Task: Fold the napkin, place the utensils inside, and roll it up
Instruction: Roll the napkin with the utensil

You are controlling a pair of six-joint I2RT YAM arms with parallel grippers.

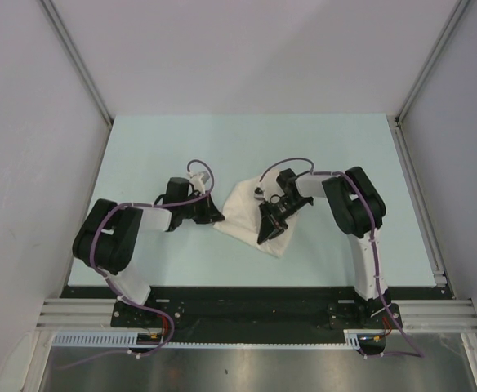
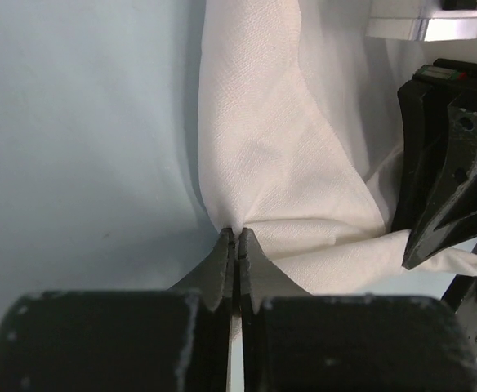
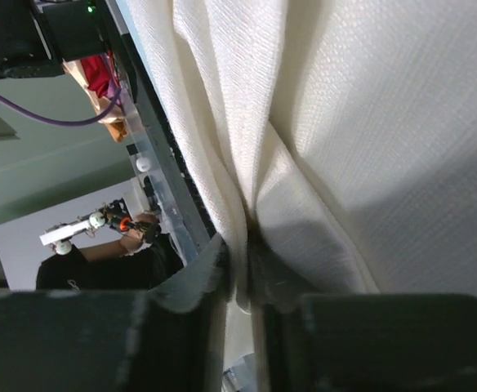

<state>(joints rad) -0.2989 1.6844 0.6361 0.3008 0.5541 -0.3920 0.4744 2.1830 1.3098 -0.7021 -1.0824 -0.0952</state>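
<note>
Pale green tabletop point(image 1: 222, 139); plain grey walls point(image 1: 255, 49) on three sides; aluminium rail point(image 1: 247, 310) along near edge.

Plain white napkin point(image 1: 242, 212), pale blue table point(image 1: 222, 147)

A pale green table point(image 1: 222, 139) stands between grey walls point(image 1: 26, 122), with possibly a dark-clad person point(image 3: 75, 265) beyond its near edge.

I see the napkin point(image 1: 242, 214), a white woven cloth, lying mostly flat at the middle of the worktop point(image 1: 181, 147). Its left tip puckers in the left pincer point(image 2: 235, 237); the right pincer point(image 3: 240, 253) clasps a draped fold.
</note>
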